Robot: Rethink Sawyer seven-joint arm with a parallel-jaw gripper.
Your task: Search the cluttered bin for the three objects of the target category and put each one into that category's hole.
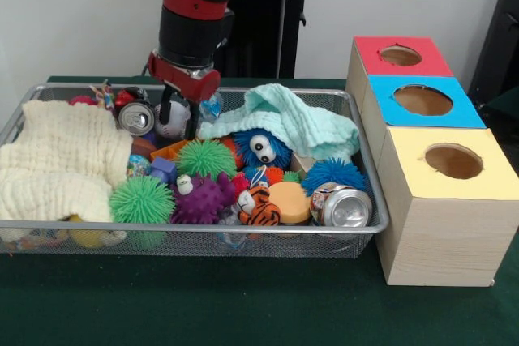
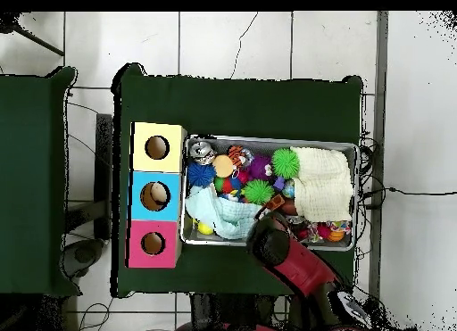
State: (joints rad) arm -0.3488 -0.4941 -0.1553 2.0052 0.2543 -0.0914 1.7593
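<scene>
The silver wire-mesh bin (image 1: 203, 237) is packed with clutter; it also shows in the overhead view (image 2: 268, 139). My gripper (image 1: 179, 117) is down in the bin's far side, straddling a white ball, beside a drinks can (image 1: 136, 117). A second, dented can (image 1: 342, 207) lies at the near right corner. Three wooden boxes with round holes stand to the right: red (image 1: 426, 61), blue (image 1: 462, 111), yellow (image 1: 495, 172). In the overhead view the arm (image 2: 284, 247) hides the gripper.
A cream cloth (image 1: 61, 160) covers the bin's left part and a mint cloth (image 1: 296, 123) its far right. Between them lie green (image 1: 205, 158), purple (image 1: 201, 198) and blue (image 1: 334, 174) spiky balls, a blue fuzzy toy with eyes (image 1: 261, 147), a tiger toy (image 1: 259, 210) and an orange disc (image 1: 290, 200).
</scene>
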